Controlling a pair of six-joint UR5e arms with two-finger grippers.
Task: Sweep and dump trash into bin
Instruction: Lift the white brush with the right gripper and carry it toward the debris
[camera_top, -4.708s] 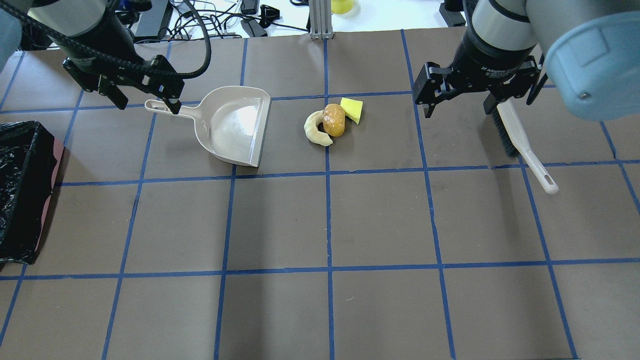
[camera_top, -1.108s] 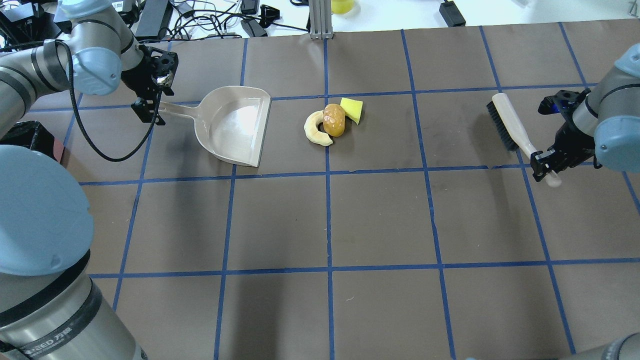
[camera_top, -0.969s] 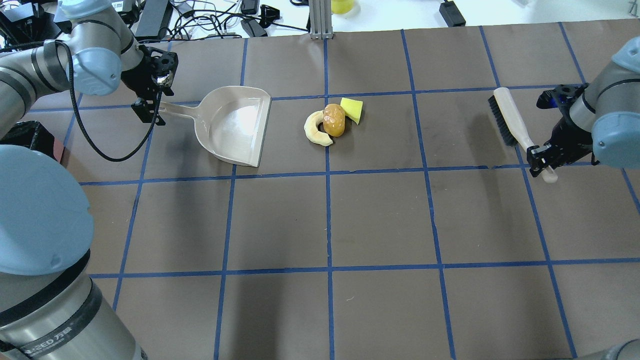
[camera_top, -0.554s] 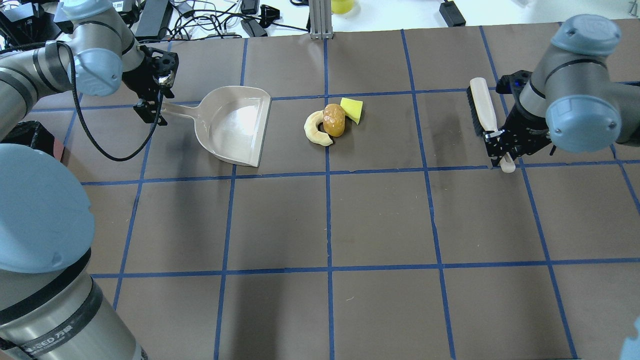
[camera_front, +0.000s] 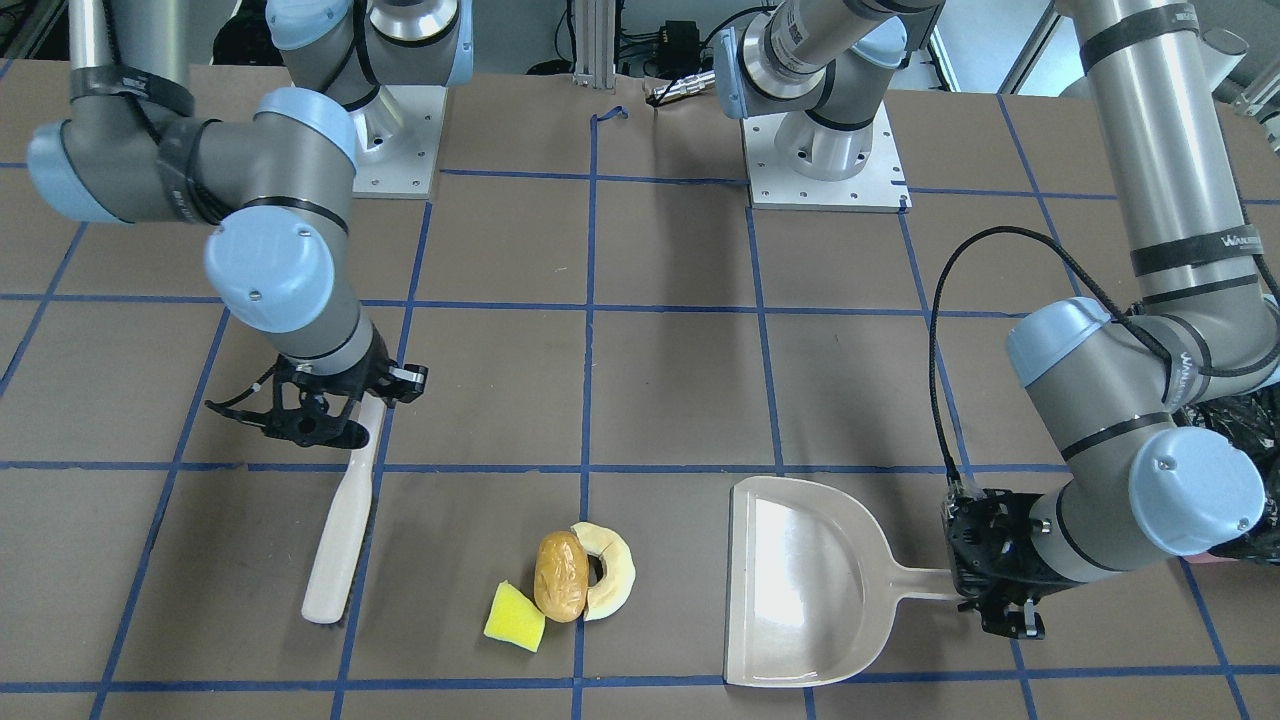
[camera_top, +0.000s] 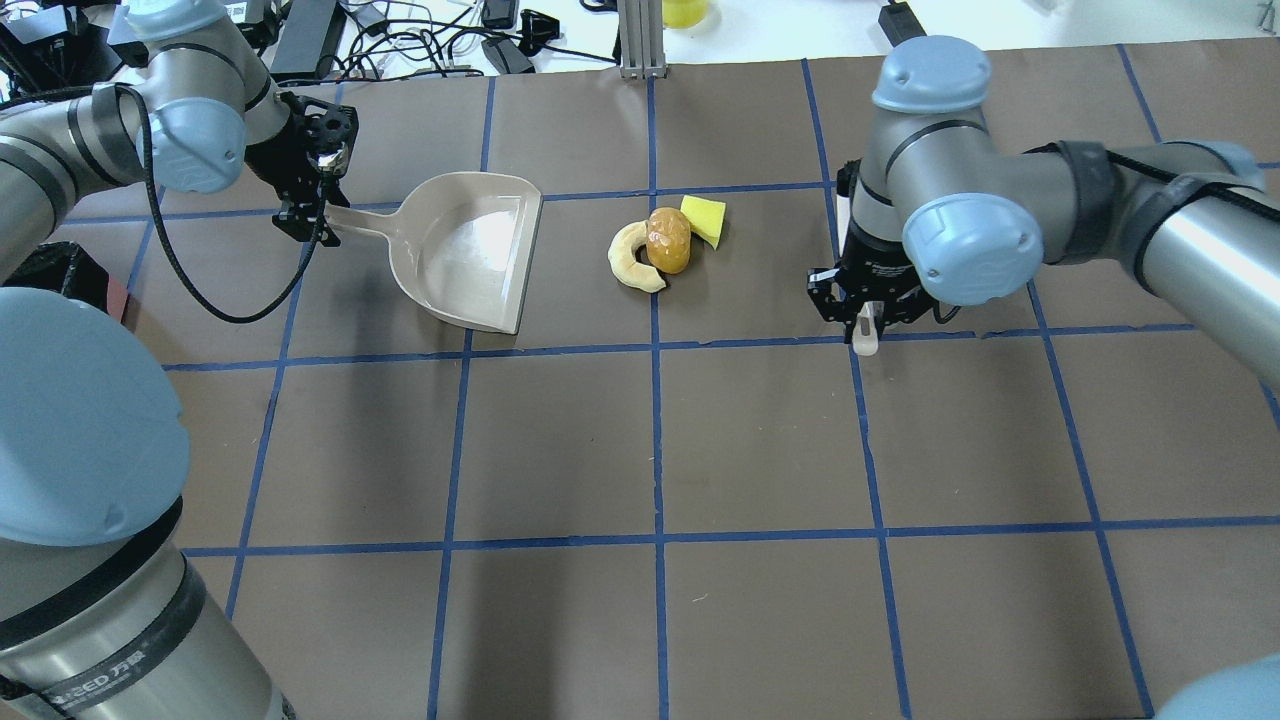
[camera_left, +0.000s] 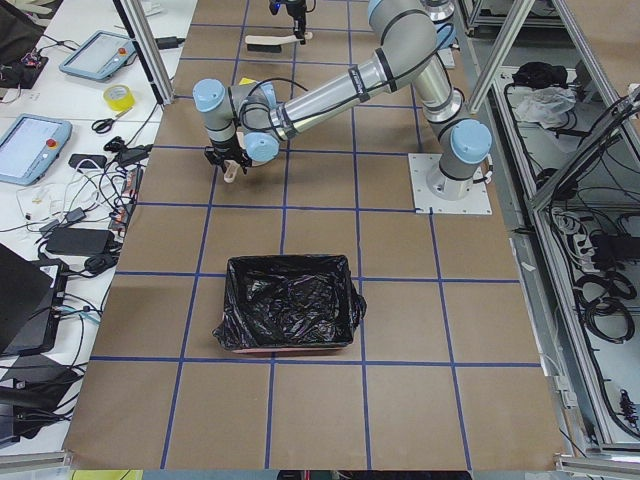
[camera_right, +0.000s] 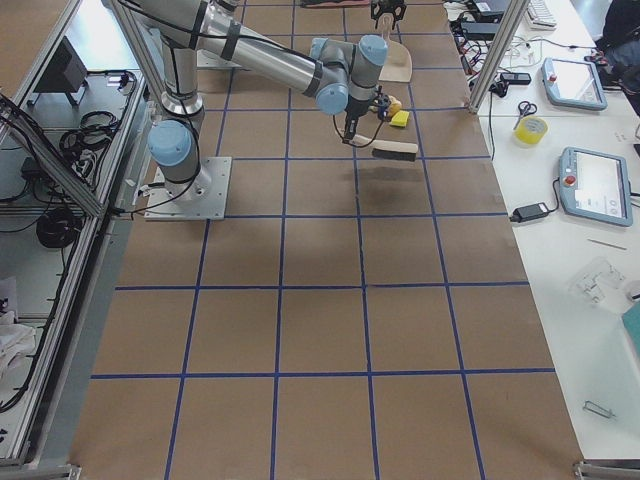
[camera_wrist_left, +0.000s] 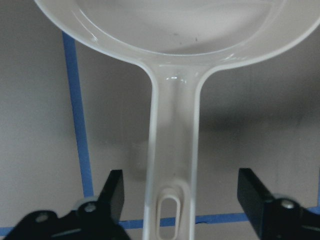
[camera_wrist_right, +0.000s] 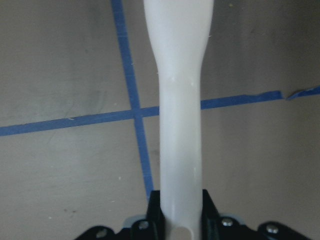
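"Exterior front-facing first: had anything been swept?"

"No. The trash, a yellow sponge wedge (camera_front: 515, 617), a golden-brown lump (camera_front: 561, 589) and a pale half-ring (camera_front: 606, 569), lay clustered on the desk (camera_front: 660, 380) between the brush (camera_front: 340, 540) and the dustpan (camera_front: 800, 580), apart from both. The pan was bare."

"Overhead?"

"The right hand (camera_top: 866, 318) was just right of the trash, and the left hand (camera_top: 312, 228) sat at the pan's handle, far left."

"Exterior left?"

"The bin (camera_left: 285, 349) stood well apart from the pan, with no trash showing in its black liner."

"Wrist cameras?"

"On the left, the fingers (camera_wrist_left: 114, 192) stood wide of the pan's handle without touching it. On the right, the fingers (camera_wrist_right: 156, 212) were pinched on the brush handle. I judged that gripping the pan, sweeping, carrying and dumping all remained."
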